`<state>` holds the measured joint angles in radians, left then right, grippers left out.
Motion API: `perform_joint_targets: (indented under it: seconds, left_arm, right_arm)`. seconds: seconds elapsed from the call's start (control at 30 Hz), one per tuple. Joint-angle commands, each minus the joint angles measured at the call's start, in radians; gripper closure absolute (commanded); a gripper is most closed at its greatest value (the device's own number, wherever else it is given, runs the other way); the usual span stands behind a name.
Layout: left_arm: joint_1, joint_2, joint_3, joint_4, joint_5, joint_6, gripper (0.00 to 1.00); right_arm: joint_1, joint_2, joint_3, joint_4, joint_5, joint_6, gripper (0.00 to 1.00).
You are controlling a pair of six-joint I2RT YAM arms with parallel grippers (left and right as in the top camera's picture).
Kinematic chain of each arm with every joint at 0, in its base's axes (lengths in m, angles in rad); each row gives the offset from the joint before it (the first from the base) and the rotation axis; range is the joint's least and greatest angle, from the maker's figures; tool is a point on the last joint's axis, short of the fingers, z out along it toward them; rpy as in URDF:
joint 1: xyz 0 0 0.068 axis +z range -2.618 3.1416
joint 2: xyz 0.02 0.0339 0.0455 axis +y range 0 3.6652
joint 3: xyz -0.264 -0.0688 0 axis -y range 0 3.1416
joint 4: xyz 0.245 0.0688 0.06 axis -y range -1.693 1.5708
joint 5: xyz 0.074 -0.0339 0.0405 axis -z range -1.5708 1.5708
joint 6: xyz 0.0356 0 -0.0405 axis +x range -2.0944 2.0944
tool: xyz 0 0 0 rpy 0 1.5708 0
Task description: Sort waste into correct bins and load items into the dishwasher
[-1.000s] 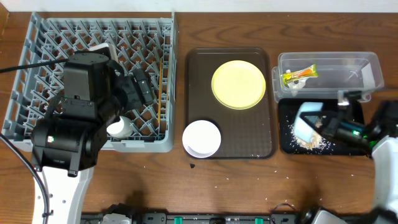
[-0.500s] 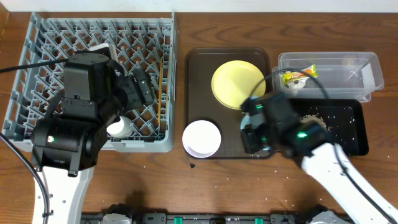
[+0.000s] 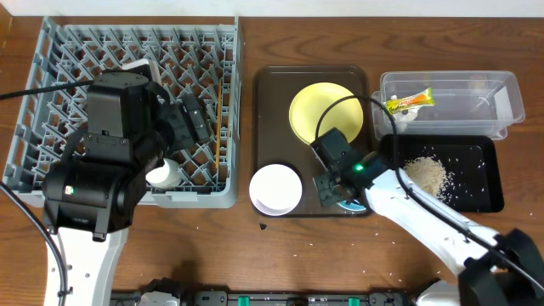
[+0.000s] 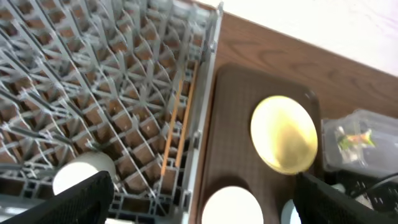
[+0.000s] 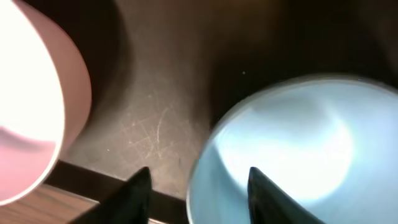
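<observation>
The right gripper (image 5: 199, 177) hangs parted, fingers straddling the rim of the light blue bowl (image 5: 292, 137) at the near right corner of the brown serving tray (image 5: 155, 93). Lift off crooked and a finger could hook that rim, tipping the bowl over the tray's edge.

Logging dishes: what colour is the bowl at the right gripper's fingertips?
The bowl is light blue; clearest from right wrist.

The right gripper (image 3: 333, 189) hides most of the round light blue bowl (image 3: 351, 204) at the brown serving tray's (image 3: 272, 110) near right corner; close up it blurs, cropped below.
</observation>
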<state>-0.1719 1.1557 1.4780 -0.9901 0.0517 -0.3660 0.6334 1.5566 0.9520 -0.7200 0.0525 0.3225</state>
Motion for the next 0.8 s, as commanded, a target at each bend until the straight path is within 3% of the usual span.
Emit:
perform_joint_targets:
  seconds: [0.0, 0.27, 0.5, 0.53, 0.63, 0.77]
  left_arm:
    - [0.004, 0.001, 0.009, -0.021, 0.111, -0.014, 0.08]
    - [-0.09, 0.145, 0.0, -0.068, 0.157, -0.026, 0.08]
    - [-0.256, 0.431, -0.002, -0.056, 0.058, -0.076, 0.09]
    - [-0.272, 0.463, -0.002, -0.057, 0.073, -0.096, 0.1]
    - [-0.321, 0.538, -0.002, -0.057, 0.13, -0.103, 0.27]
    - [-0.391, 0.6, -0.003, -0.057, 0.132, -0.124, 0.3]
  right_arm:
    - [-0.047, -0.105, 0.084, -0.026, -0.002, 0.019, 0.43]
    - [-0.278, -0.264, 0.189, -0.05, -0.22, 0.044, 0.44]
    - [-0.38, -0.291, 0.199, -0.101, -0.261, 0.088, 0.48]
    - [-0.387, -0.291, 0.199, -0.115, -0.261, 0.089, 0.48]
    - [-0.4, -0.291, 0.199, -0.141, -0.26, 0.089, 0.48]
    - [-0.412, -0.291, 0.199, -0.156, -0.26, 0.089, 0.48]
